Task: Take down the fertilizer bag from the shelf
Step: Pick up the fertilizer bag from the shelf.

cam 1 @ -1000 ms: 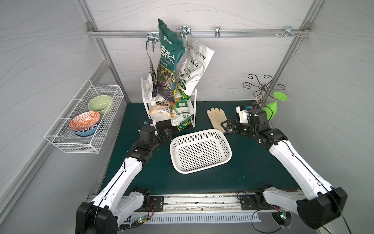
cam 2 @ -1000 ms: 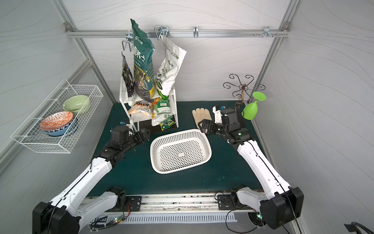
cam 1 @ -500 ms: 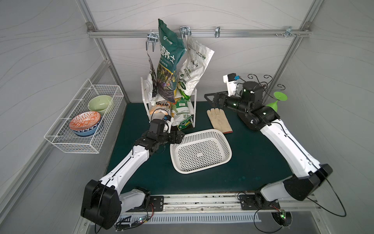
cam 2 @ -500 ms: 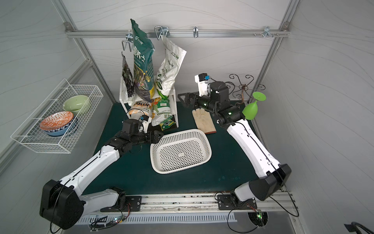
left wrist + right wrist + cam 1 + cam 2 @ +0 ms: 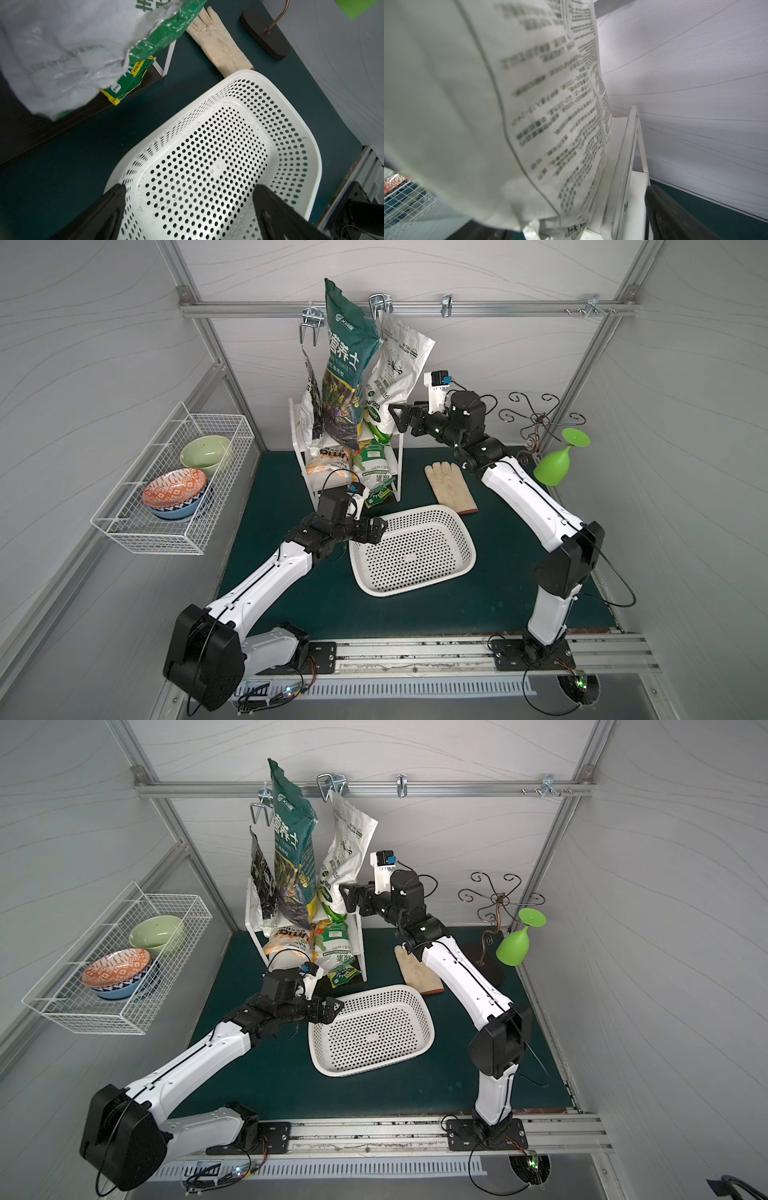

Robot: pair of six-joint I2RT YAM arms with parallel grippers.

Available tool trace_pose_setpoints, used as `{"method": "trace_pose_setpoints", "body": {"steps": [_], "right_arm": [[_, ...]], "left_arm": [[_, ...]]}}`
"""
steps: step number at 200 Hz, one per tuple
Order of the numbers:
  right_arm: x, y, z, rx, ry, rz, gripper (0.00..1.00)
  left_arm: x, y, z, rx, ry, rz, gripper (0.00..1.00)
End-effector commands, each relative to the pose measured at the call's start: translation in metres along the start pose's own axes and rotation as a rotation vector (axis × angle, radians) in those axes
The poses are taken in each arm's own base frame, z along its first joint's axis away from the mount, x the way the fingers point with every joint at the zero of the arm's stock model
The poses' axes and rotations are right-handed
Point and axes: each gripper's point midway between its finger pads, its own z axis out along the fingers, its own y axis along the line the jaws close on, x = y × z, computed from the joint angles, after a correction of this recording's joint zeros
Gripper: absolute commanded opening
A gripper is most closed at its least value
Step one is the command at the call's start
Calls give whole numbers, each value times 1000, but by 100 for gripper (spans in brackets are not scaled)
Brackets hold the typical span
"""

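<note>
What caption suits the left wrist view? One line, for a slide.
Open left gripper at the white perforated basket's corner, beige work glove and green-edged white bag beyond.

My right gripper (image 5: 395, 418) has its jaws spread hard against the white bag (image 5: 395, 373), whose printed face (image 5: 488, 104) blocks nearly everything ahead. The shelf (image 5: 631, 145) frame stands just beside one fingertip. Only a slim gap runs past it along the back wall. Behind the tool, the wire stand (image 5: 536, 423) and green glass (image 5: 555, 464) crowd the arm. Well beneath it, the glove (image 5: 451, 489) lies flat.

My left gripper (image 5: 190, 187), jaws wide, hovers over a corner of the perforated basket (image 5: 301, 145), with open hollow ahead. A lower bag (image 5: 62, 52) overhangs ahead to one side, above a small green packet (image 5: 128, 83).
</note>
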Motion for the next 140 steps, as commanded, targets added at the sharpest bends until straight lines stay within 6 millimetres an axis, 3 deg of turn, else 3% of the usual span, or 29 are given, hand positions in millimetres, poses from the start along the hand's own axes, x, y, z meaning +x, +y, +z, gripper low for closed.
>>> {"method": "trace_pose_setpoints", "body": {"steps": [1, 40, 86, 102, 117, 129, 140], "right_arm": [[-52, 12, -3, -31, -169, 13, 93], [-63, 19, -9, -51, -196, 11, 90], [-72, 19, -3, -49, -200, 5, 77], [-68, 20, -1, -62, -186, 18, 57], [-67, 25, -1, -88, -180, 23, 22], [-69, 28, -5, -95, -182, 24, 2], [-73, 28, -10, -87, -190, 24, 0]], "left_arm": [[-17, 0, -4, -15, -70, 30, 99], [-17, 2, -4, -31, -71, 30, 99], [-16, 5, -1, -42, -63, 23, 99], [-17, 6, -2, -49, -69, 23, 99], [-18, 6, -3, -53, -72, 23, 99], [-18, 6, -3, -53, -73, 21, 99], [-19, 6, -3, -54, -78, 18, 99]]}}
